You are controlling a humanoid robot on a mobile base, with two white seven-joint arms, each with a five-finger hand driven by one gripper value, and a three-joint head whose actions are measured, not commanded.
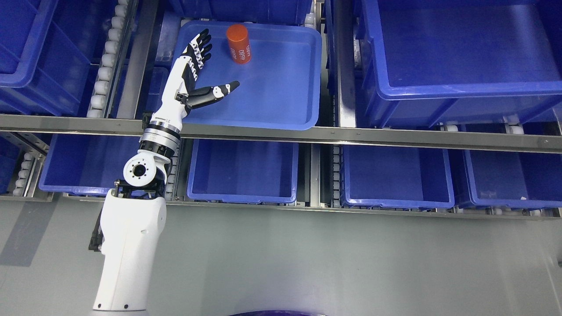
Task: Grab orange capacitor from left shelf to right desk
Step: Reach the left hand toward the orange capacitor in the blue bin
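My left hand point(197, 70) over left part of blue tray point(281, 109) on shelf, fingers straight, thumb splayed right, holding nothing. Orange capacitor point(238, 44) upright at tray's far side, just right of my fingertips (not touching). White print on its side.

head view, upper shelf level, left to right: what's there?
Blue bin at far left → roller rail → left robot hand, open → orange capacitor in the shallow blue tray → large blue bin.
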